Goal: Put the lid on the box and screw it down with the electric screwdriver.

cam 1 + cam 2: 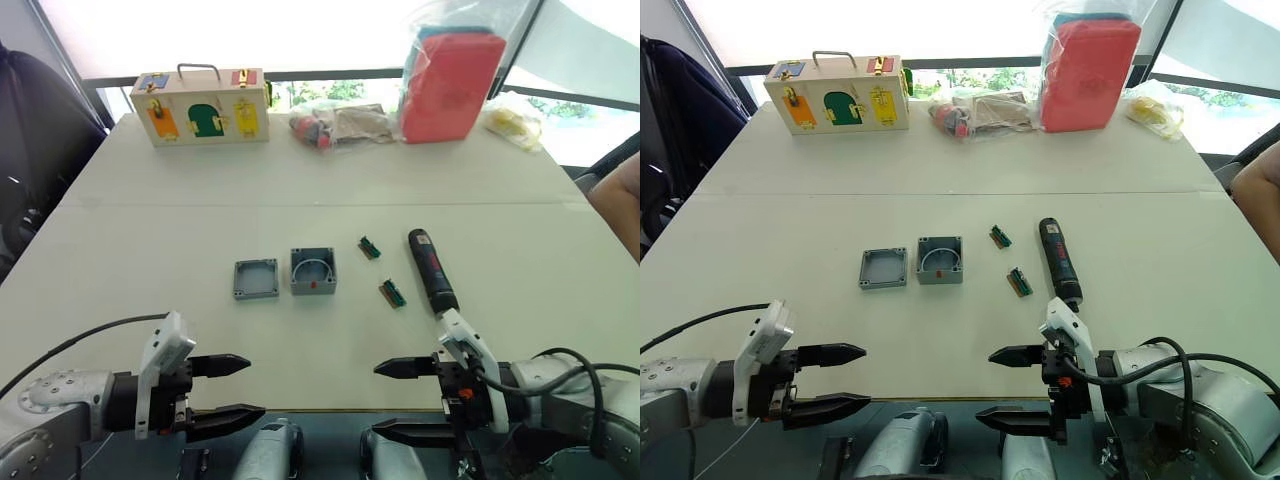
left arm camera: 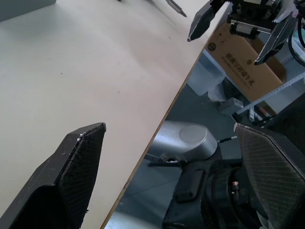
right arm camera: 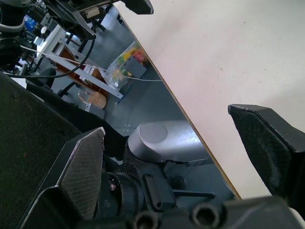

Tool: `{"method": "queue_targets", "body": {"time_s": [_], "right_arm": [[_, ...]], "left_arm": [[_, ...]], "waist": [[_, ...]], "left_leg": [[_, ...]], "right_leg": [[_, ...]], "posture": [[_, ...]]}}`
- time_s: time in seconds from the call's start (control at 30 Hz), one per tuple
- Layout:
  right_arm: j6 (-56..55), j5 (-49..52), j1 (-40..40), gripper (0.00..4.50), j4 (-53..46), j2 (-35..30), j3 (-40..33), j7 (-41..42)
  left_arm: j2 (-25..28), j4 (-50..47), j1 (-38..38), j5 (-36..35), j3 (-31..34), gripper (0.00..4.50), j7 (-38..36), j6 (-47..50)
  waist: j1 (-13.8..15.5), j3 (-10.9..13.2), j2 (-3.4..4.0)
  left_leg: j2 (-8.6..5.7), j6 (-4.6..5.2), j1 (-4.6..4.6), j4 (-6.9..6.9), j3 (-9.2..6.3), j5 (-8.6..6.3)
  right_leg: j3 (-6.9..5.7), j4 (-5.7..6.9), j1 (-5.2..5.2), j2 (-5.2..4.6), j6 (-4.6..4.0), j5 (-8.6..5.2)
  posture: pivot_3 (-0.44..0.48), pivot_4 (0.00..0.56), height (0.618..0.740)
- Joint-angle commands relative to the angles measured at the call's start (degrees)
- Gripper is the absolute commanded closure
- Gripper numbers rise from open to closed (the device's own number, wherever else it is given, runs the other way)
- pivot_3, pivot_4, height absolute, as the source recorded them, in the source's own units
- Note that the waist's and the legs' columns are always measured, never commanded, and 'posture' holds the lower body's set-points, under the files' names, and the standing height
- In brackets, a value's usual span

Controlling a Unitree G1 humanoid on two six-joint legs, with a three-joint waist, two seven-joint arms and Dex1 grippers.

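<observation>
At table edge: both grippers level, fingers spread.

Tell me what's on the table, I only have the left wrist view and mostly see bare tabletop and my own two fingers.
Observer: The lid lies flat mid-table, just to the robot's left of the box.
Operator: Is the lid on the box yet?
Observer: No, the box stands open beside it, a red mark on its near wall.
Operator: Where's the screwdriver?
Observer: The electric screwdriver lies on the table ahead of the right gripper, untouched.
Operator: Is either gripper holding anything?
Observer: No, the left gripper and the right one are both open and empty at the near table edge.
</observation>
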Motion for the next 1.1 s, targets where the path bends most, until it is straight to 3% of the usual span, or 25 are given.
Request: {"method": "queue_targets", "body": {"time_s": [0.03, 0.37, 0.63, 0.73, 0.87, 0.93, 1.0, 1.1], "right_arm": [[-0.79, -0.07, -0.43, 0.00, -0.63, -0.19, 0.52, 0.68], [-2.72, -5.52, -1.72, 0.00, 0.53, -0.26, 3.32, 0.62], [-1.40, -1.62, -6.07, 0.00, 2.96, 2.18, 1.80, -0.39], [1.00, 1.66, -9.69, 0.00, 3.84, 4.20, -0.54, -4.86], [6.65, 10.05, -15.33, 0.00, 4.15, 5.95, -3.76, -13.22], [7.14, 13.69, -19.01, 0.00, 4.34, 7.52, -4.87, -17.34], [6.03, 13.83, -22.64, 0.00, 4.05, 9.07, -5.28, -20.41], [6.21, 13.10, -26.54, 0.00, 3.53, 9.84, -4.18, -23.59]], "left_arm": [[0.72, -0.63, -0.14, -0.88, 1.64, 0.05, -0.19, -0.32], [0.34, -0.12, -1.16, -1.01, 1.37, 0.05, 0.62, -0.90], [-0.10, 1.96, -2.99, -0.63, 1.51, 0.05, 3.13, -0.71], [1.01, 4.77, -6.58, 1.01, 1.53, 0.05, 5.35, -0.24], [5.83, 9.53, -17.72, 1.05, -0.26, 0.05, 6.29, 3.14], [7.90, 12.70, -27.78, -0.85, -3.03, 0.05, 4.13, 5.14], [9.15, 15.71, -40.15, 0.76, -9.17, 0.05, 0.95, 6.45], [8.66, 21.42, -56.68, 10.63, -22.78, 0.05, -5.24, 5.16]], "waist": [[0.00, 0.00, 0.00], [-0.01, 0.00, 0.00], [-0.03, 0.00, 0.00], [0.03, 0.00, -0.01], [0.23, 0.01, -0.03], [0.18, 0.03, -0.05], [0.33, 0.08, -0.17], [0.57, 0.10, -0.20]], "left_leg": [[0.00, 0.00, 0.00, 0.00, 0.00, 0.00], [0.00, 0.00, 0.00, 0.00, 0.00, 0.00], [0.00, 0.00, 0.00, -0.01, 0.00, 0.00], [0.00, 0.00, 0.00, -0.01, 0.00, 0.00], [0.00, -0.01, 0.01, 0.00, -0.04, 0.01], [-0.01, -0.01, 0.00, -0.01, -0.03, 0.01], [-0.02, -0.03, -0.09, 0.03, -0.07, 0.02], [-0.12, -0.05, -0.19, 0.14, -0.08, 0.04]], "right_leg": [[0.00, 0.00, 0.00, 0.00, 0.00, 0.00], [-0.01, -0.01, -0.02, 0.00, 0.00, 0.00], [0.00, -0.01, -0.01, 0.00, 0.00, 0.00], [0.00, 0.00, -0.03, 0.00, 0.00, 0.00], [-0.04, 0.03, -0.06, 0.02, 0.01, 0.01], [-0.03, 0.00, -0.07, 0.03, 0.00, 0.01], [-0.07, 0.04, -0.16, 0.09, 0.01, 0.04], [-0.10, 0.20, -0.11, 0.20, 0.26, 0.22]], "posture": [[0.000, 0.150, 0.740], [0.000, 0.150, 0.740], [0.000, 0.150, 0.740], [0.000, 0.150, 0.740], [0.000, 0.150, 0.740], [0.000, 0.150, 0.740], [0.000, 0.150, 0.740], [0.000, 0.150, 0.740]]}}
